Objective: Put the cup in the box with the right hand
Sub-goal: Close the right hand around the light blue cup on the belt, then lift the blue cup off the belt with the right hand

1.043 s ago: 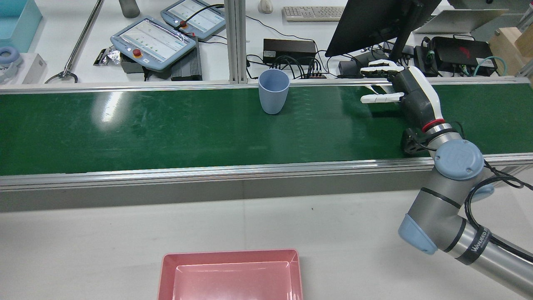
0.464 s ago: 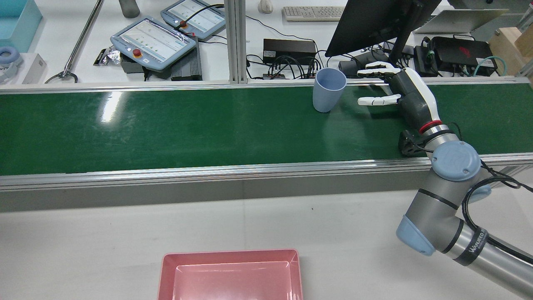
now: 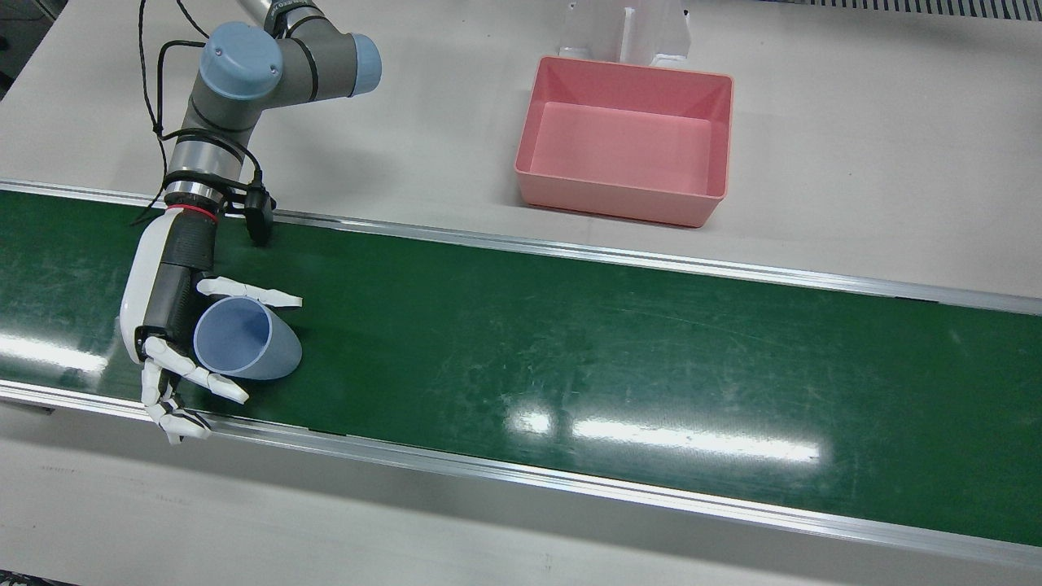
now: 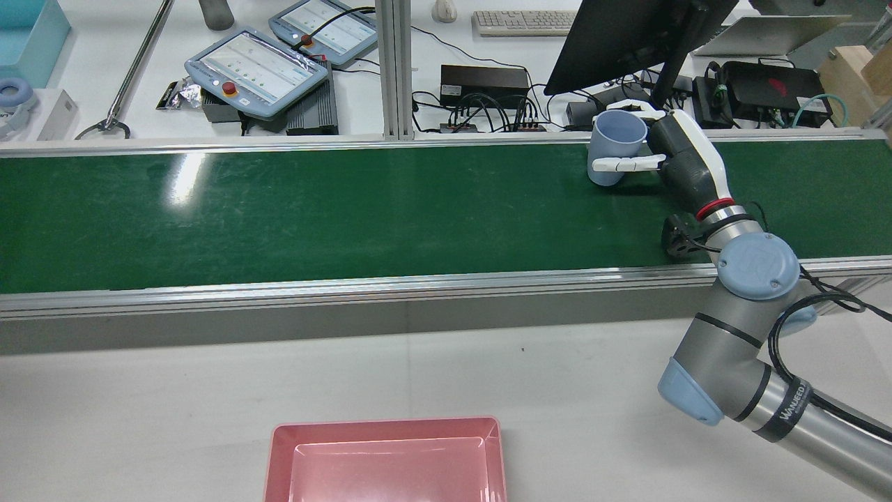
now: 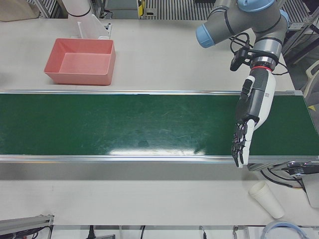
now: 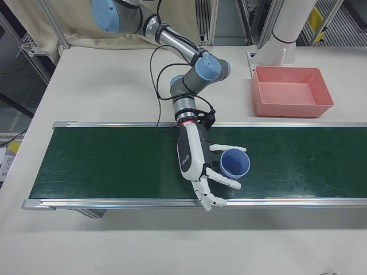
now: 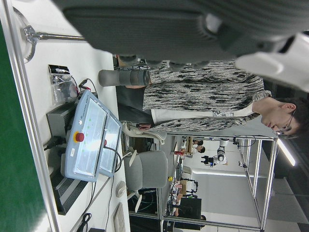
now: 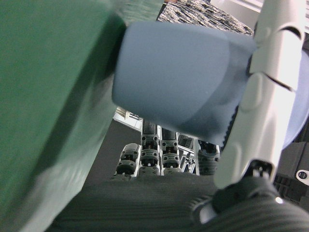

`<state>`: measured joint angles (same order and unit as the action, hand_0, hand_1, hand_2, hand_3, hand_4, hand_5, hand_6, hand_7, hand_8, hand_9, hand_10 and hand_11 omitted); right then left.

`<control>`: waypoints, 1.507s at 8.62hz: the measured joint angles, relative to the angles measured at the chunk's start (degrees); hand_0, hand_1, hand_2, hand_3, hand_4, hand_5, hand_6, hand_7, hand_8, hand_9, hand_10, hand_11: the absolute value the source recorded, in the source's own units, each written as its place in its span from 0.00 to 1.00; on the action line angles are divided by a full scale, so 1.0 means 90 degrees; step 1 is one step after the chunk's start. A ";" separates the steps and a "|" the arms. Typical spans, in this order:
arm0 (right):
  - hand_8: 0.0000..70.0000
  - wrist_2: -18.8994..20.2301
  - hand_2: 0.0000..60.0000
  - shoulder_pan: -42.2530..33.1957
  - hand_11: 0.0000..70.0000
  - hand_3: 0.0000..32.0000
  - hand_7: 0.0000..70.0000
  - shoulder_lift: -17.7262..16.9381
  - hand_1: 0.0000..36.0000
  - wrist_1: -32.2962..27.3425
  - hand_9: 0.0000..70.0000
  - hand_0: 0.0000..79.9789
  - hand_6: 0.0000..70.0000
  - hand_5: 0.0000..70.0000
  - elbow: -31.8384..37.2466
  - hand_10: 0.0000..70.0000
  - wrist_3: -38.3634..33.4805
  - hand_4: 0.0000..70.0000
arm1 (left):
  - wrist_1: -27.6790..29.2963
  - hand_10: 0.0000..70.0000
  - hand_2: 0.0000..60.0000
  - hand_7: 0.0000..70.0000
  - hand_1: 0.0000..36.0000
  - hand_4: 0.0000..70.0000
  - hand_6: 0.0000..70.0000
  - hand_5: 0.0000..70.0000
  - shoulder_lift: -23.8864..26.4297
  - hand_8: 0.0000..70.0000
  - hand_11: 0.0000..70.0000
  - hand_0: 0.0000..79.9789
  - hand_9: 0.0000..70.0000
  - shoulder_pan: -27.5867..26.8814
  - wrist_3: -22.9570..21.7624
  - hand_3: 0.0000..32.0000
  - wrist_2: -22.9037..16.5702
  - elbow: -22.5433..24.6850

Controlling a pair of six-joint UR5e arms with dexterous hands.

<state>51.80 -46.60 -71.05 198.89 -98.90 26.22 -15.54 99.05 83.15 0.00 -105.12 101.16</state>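
A light blue cup [image 4: 613,146] stands on the green belt [image 4: 313,209] near its far edge. It sits between the thumb and the fingers of my right hand [image 4: 679,164]. The fingers are still straight and not wrapped round it. The cup [image 3: 244,342] and hand [image 3: 167,317] also show in the front view, and the cup fills the right hand view [image 8: 183,82] behind the thumb. The pink box [image 4: 279,460] stands on the white table. My left hand [image 5: 249,119] is open and holds nothing over the belt.
Aluminium rails [image 4: 348,286] edge the belt. Beyond it lie teach pendants [image 4: 258,70], cables and a monitor [image 4: 627,35]. A white paper cup [image 5: 266,199] lies on the table in front of the belt below the left hand.
The cup has travelled right along the belt and now sits between the right hand's thumb and fingers. The right hand has shifted slightly left towards it.
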 measured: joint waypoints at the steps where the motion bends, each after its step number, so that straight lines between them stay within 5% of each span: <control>1: 0.32 -0.0138 0.33 -0.0012 0.22 0.00 0.77 -0.0020 0.61 0.0022 0.53 0.73 0.20 0.13 -0.0037 0.14 -0.0007 0.58 | 0.0002 0.00 0.00 0.00 0.00 0.00 0.00 0.00 0.0000 0.00 0.00 0.00 0.00 0.0000 0.0000 0.00 0.0000 0.0000; 2: 0.64 -0.0320 1.00 -0.0020 0.61 0.00 1.00 -0.0038 0.99 0.0037 0.97 0.68 0.49 0.19 -0.0071 0.41 -0.0008 1.00 | 0.0003 0.00 0.00 0.00 0.00 0.00 0.00 0.00 0.0000 0.00 0.00 0.00 0.00 0.0000 0.0000 0.00 0.0000 0.0000; 3: 0.96 -0.0462 1.00 -0.0023 1.00 0.00 1.00 -0.0054 1.00 0.0048 1.00 0.75 0.62 0.25 -0.0096 0.74 -0.0009 1.00 | 0.0001 0.00 0.00 0.00 0.00 0.00 0.00 0.00 0.0000 0.00 0.00 0.00 0.00 0.0003 0.0000 0.00 0.0000 0.0000; 4: 1.00 -0.0538 1.00 -0.0033 1.00 0.00 1.00 -0.0072 1.00 0.0057 1.00 0.72 0.65 0.27 -0.0124 0.84 -0.0014 1.00 | -0.0001 0.00 0.00 0.00 0.00 0.00 0.00 0.00 0.0000 0.00 0.00 0.00 0.00 0.0003 0.0000 0.00 0.0000 0.0000; 7: 1.00 -0.0586 1.00 0.0029 1.00 0.00 1.00 -0.0256 1.00 0.0065 1.00 0.71 0.64 0.25 -0.0407 0.81 -0.0033 1.00 | 0.0002 0.00 0.00 0.00 0.00 0.00 0.00 0.00 0.0000 0.00 0.00 0.00 0.00 0.0005 -0.0003 0.00 0.0000 0.0000; 13: 0.99 -0.0619 1.00 0.1479 1.00 0.00 1.00 -0.0395 1.00 0.0359 1.00 0.73 0.63 0.25 -0.2990 0.76 0.1135 1.00 | -0.0002 0.00 0.00 0.00 0.00 0.00 0.00 0.00 0.0000 0.00 0.00 0.00 0.00 0.0006 0.0000 0.00 0.0000 0.0007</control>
<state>46.23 -33.28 -74.61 202.12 -125.81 36.44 -15.56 99.05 83.20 0.00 -105.12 101.22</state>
